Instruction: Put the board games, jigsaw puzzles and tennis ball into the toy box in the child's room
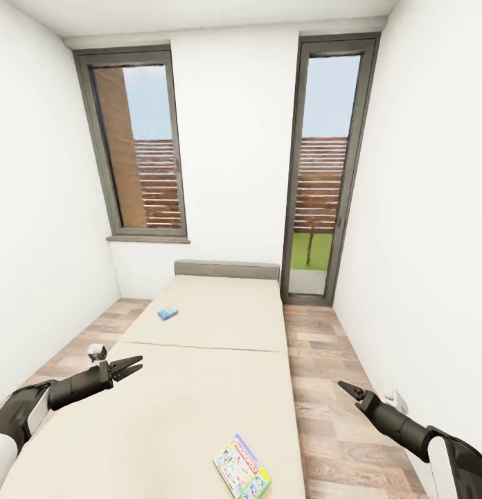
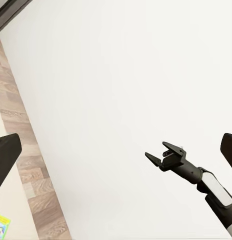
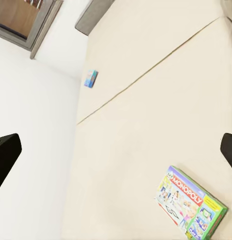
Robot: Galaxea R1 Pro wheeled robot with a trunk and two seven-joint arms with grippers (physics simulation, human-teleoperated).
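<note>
1. Head view looks down a narrow white-walled room with the bed running lengthwise: a low beige mattress in two sections, seam across the middle, grey headboard at the far end under two tall dark-framed windows.
2. The Monopoly box lies flat on the near section, close to the bed's right edge and near corner. It's a thin printed rectangle, white and green, turned a bit askew to the edge.
3. The small blue game box sits on the far section, close to the left edge, well apart from the Monopoly one.
4. Left claw hangs over the bed's left edge, fingers spread, nothing in it.
5. Right claw is out over the wood-plank floor beside the bed's right edge; in the left wrist view it reads as parted and empty.
6. Right wrist view shows the mattress as smooth and matte, the Monopoly lid glossy with cartoon art.
</note>
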